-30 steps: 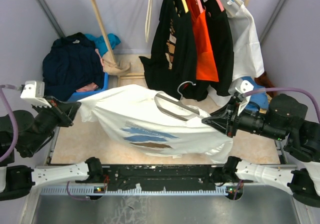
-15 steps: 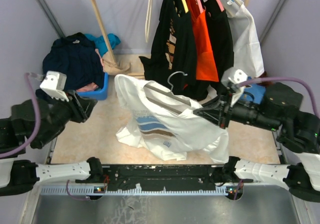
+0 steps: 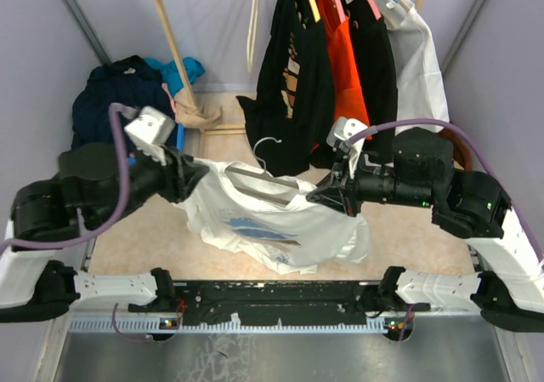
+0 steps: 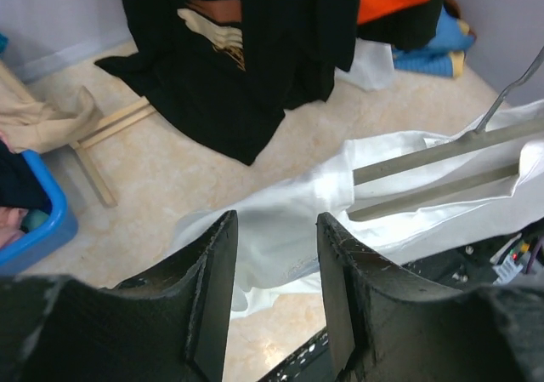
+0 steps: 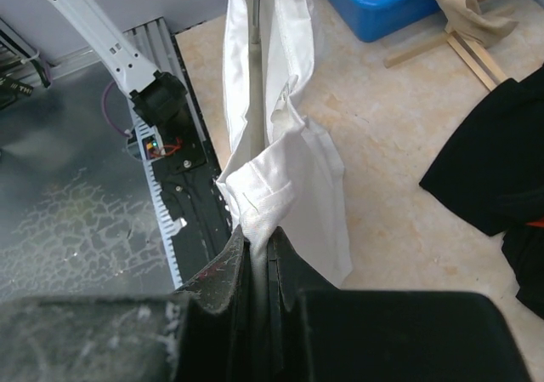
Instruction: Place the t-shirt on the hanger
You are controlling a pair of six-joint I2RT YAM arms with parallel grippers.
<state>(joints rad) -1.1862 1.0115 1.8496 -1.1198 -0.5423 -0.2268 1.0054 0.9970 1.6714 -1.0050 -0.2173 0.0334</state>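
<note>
The white t-shirt [image 3: 263, 225] with its blue print hangs bunched between the two arms, its lower part on the floor. The hanger [image 3: 259, 183] lies along its top edge, pale grey arms partly inside the cloth and wire hook [image 3: 263, 147] sticking up. My right gripper [image 3: 320, 197] is shut on the t-shirt's right end; in the right wrist view [image 5: 259, 250] cloth [image 5: 297, 178] is bunched in the jaws and the hanger arm [image 5: 253, 76] runs away from them. My left gripper [image 3: 197, 174] is open beside the shirt's left edge. Its jaws [image 4: 276, 288] hold nothing, with the t-shirt [image 4: 280, 229] and hanger [image 4: 442, 156] beyond.
A clothes rack at the back carries black [image 3: 293, 84], orange [image 3: 344, 67] and white [image 3: 416, 59] garments and a bare cream hanger [image 3: 252, 25]. A blue bin [image 3: 166, 148] heaped with dark navy clothing [image 3: 119, 97] stands at the back left. The rack's wooden foot [image 4: 93, 156] lies on the floor.
My left gripper let go of the t-shirt's left side, opened and swung in towards the middle. The shirt slumped. The right arm moved left with the shirt and hanger.
</note>
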